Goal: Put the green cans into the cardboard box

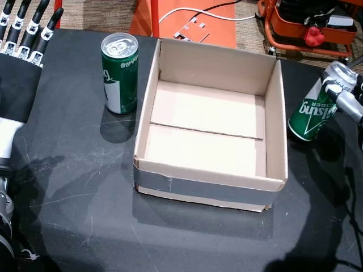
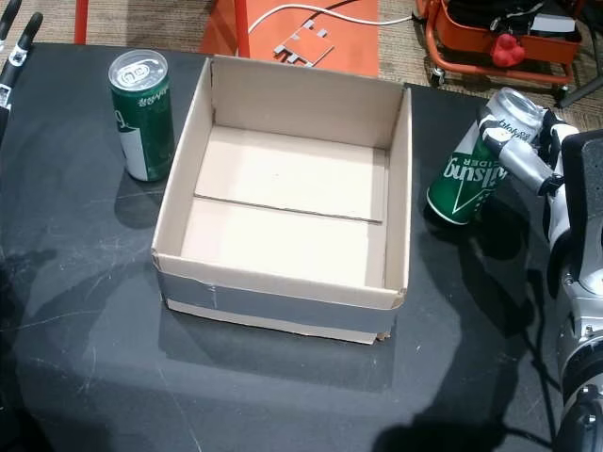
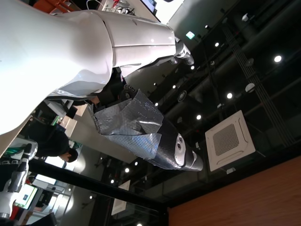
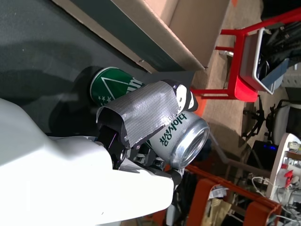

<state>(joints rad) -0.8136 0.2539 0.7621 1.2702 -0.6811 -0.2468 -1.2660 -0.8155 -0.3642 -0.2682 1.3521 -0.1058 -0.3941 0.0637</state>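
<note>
The tilted green can (image 2: 469,176) leans with its top away from the cardboard box (image 2: 399,179), just beside the box's right wall, with the right hand (image 2: 537,165) wrapped around its upper part. The upright green can (image 1: 119,72) stands just beside the left wall, near the left hand (image 1: 22,34), whose straight fingers seem to hold nothing. The box looks empty.
</note>
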